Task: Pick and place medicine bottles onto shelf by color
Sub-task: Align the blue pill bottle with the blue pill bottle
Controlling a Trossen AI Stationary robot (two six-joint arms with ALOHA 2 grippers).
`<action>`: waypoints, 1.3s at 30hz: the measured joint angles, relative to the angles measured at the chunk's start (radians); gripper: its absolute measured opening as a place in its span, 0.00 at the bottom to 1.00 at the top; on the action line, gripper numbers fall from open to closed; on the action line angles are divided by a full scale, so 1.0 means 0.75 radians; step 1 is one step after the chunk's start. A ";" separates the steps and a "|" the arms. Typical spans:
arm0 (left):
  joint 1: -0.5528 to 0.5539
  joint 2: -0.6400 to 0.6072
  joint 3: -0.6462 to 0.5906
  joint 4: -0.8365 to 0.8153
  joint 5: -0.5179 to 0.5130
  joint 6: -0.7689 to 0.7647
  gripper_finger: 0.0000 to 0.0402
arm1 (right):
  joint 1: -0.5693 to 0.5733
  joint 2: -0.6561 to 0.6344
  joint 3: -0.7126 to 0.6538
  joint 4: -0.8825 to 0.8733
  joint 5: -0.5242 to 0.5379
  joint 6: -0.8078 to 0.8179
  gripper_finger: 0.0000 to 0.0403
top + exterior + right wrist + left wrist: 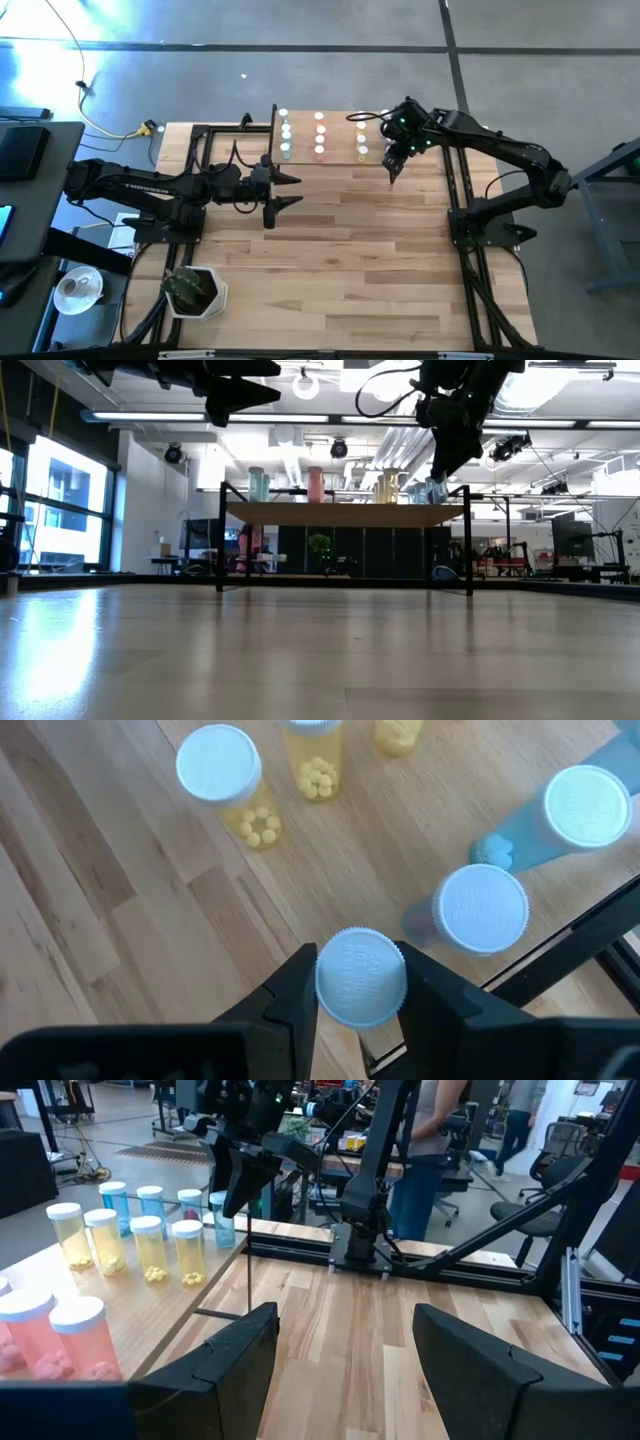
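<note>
- Clearly held: blue bottle [361, 976] pinched at its white cap between the right gripper [360, 995] fingers, over the shelf [340, 160] near edge, beside other blue bottles [480, 910].
- Likely light, rigid, smooth plastic; slippery, so best gripped at the ribbed cap.
- Left gripper [290, 190] fingers spread and empty, above the surface [350, 260].

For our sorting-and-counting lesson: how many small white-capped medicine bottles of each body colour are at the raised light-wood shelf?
Green-bodied white-capped plastic bottles: 4
Pink-bodied bottles: 4
Yellow-bodied bottles: 4
Blue-bodied bottles: 4, one of them gripped in the right gripper's fingers
Total: 16
</note>
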 joint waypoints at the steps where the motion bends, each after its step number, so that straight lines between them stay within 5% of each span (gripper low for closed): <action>1: 0.000 0.000 0.000 0.000 0.000 -0.003 0.55 | 0.000 0.001 -0.001 0.003 0.000 0.000 0.25; 19: 0.000 0.000 0.000 0.000 0.003 -0.009 0.55 | 0.000 0.000 -0.026 0.009 0.010 0.025 0.25; 29: 0.000 0.000 0.000 0.000 0.002 -0.009 0.55 | 0.000 0.003 -0.033 0.000 0.016 0.024 0.39; 39: 0.000 0.000 0.000 0.000 -0.001 -0.009 0.55 | 0.000 0.004 -0.018 0.009 0.015 0.024 0.40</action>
